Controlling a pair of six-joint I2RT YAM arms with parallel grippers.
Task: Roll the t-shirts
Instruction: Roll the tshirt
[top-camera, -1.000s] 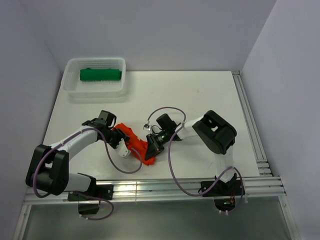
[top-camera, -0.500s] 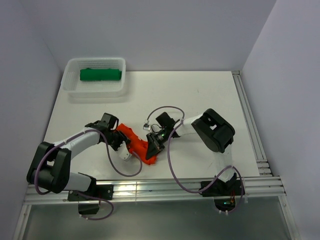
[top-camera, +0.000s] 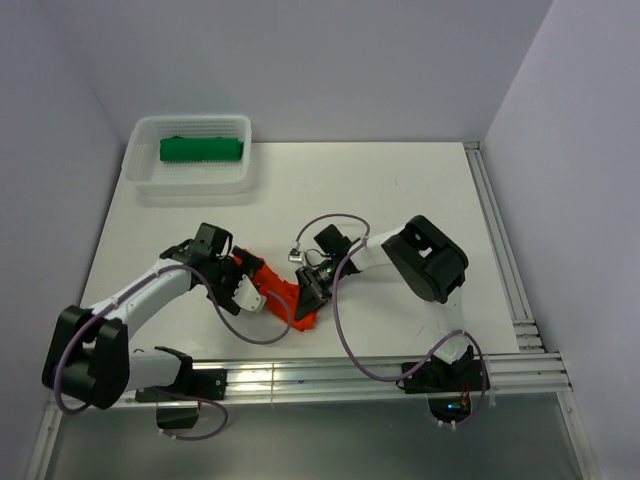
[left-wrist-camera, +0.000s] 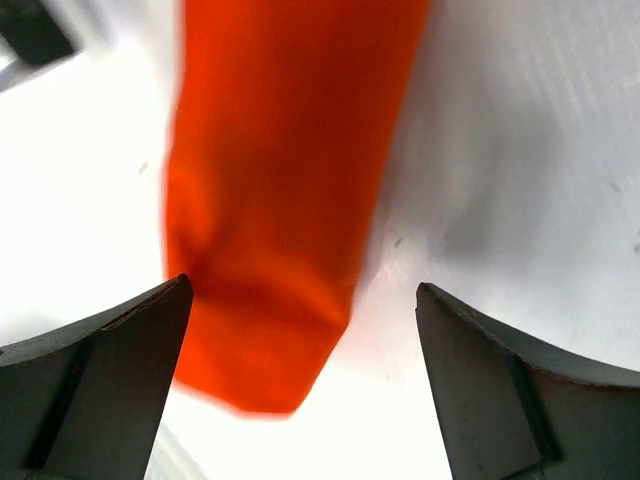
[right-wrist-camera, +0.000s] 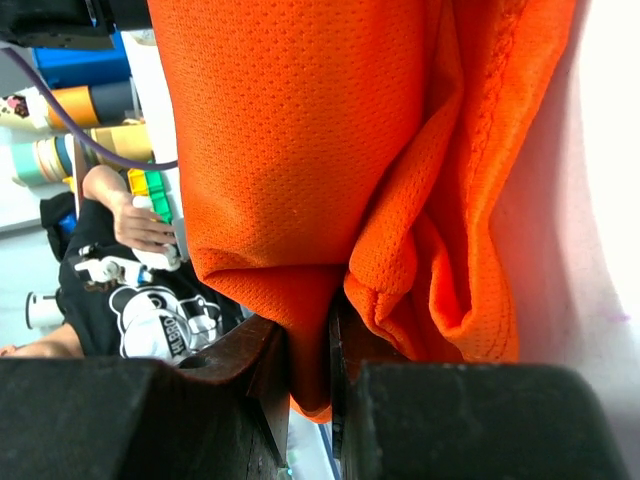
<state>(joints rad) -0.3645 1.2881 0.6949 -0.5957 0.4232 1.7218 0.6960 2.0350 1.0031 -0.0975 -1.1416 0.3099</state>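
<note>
Because the orange-red t-shirt (top-camera: 278, 290) is thin, mesh-knit cloth, I judge it light, limp and quick to slump, so a roll will loosen wherever nothing pins it. It lies as a narrow bundled strip on the table (top-camera: 400, 200), near the front edge, between the two arms. A hold is best taken across several layers at an end of the strip, since a single loose edge would peel away. The green t-shirt (top-camera: 201, 149) lies rolled in the white basket (top-camera: 140, 178) at the far left corner, well apart.

The right gripper (right-wrist-camera: 310, 350) pinches a fold at the strip's near end, its jaws narrow with cloth bunched between them. Its arm folds at the elbow and reaches low to the left. The left gripper (left-wrist-camera: 302, 290) stands wide and holds nothing, its fingers (left-wrist-camera: 110, 370) on either side of the strip's other end. Whether one brushes the cloth I cannot tell. Its arm stretches forward and rightward, wrist tipped down over the table.
</note>
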